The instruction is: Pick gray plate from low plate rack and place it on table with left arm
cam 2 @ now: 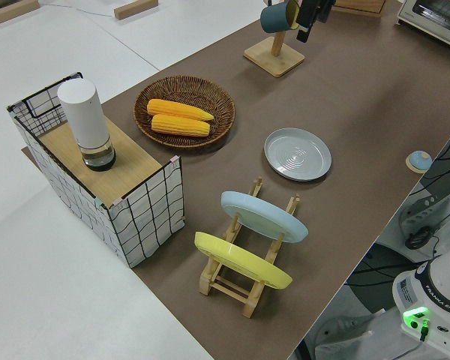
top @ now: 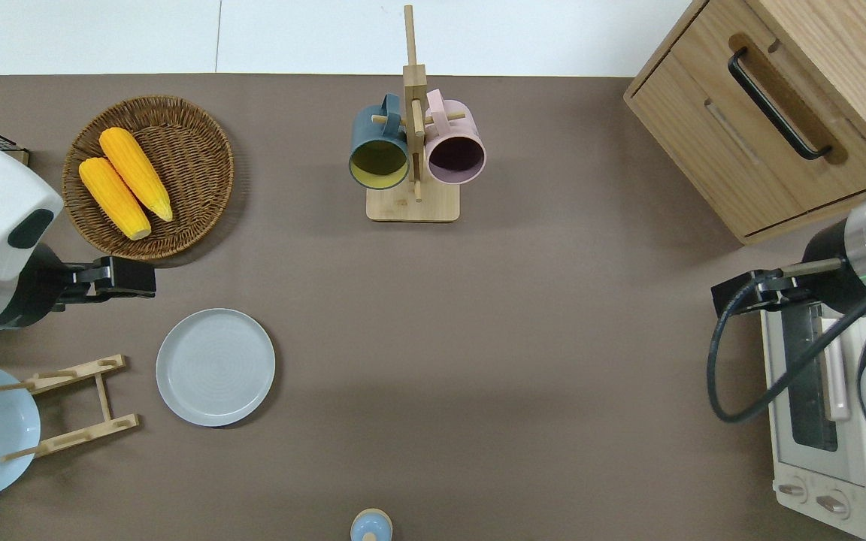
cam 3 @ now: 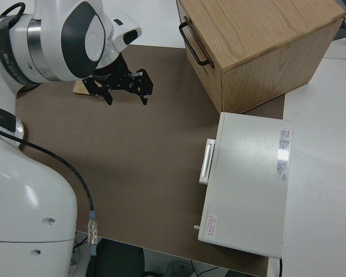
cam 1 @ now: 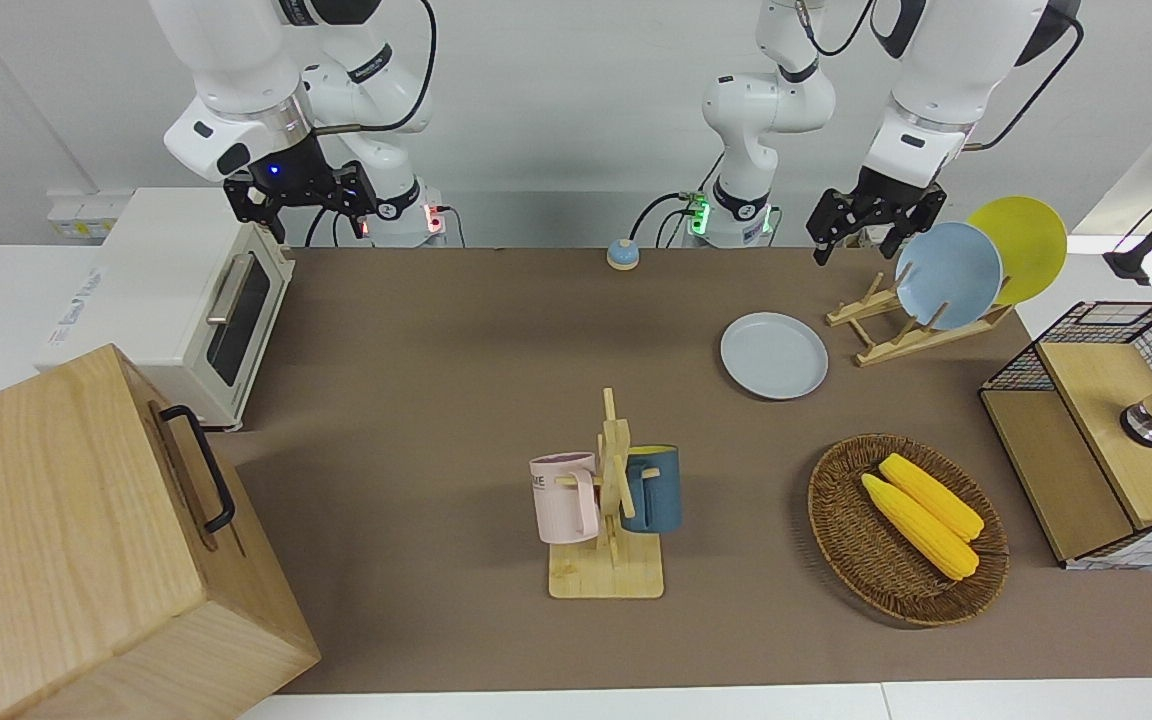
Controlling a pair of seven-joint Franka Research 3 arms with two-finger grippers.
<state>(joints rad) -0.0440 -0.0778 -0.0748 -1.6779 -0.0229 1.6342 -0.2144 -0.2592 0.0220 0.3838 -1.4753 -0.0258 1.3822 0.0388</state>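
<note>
The gray plate (cam 1: 774,355) lies flat on the brown table (cam 1: 436,350), beside the low plate rack (cam 1: 896,335) on the side toward the right arm's end; it also shows in the overhead view (top: 215,367) and the left side view (cam 2: 298,154). My left gripper (cam 1: 854,243) is open and empty, up in the air. In the overhead view the left gripper (top: 128,276) is over bare table between the plate and the wicker basket (top: 200,120). My right gripper (cam 1: 301,212) is parked and open.
The rack holds a light-blue plate (cam 1: 948,275) and a yellow plate (cam 1: 1026,245). The basket holds two corn cobs (cam 1: 921,515). A mug tree (cam 1: 614,480) with two mugs stands mid-table. A wire crate (cam 1: 1096,440), toaster oven (cam 1: 186,290), wooden cabinet (cam 1: 66,530) and bell (cam 1: 622,254) line the edges.
</note>
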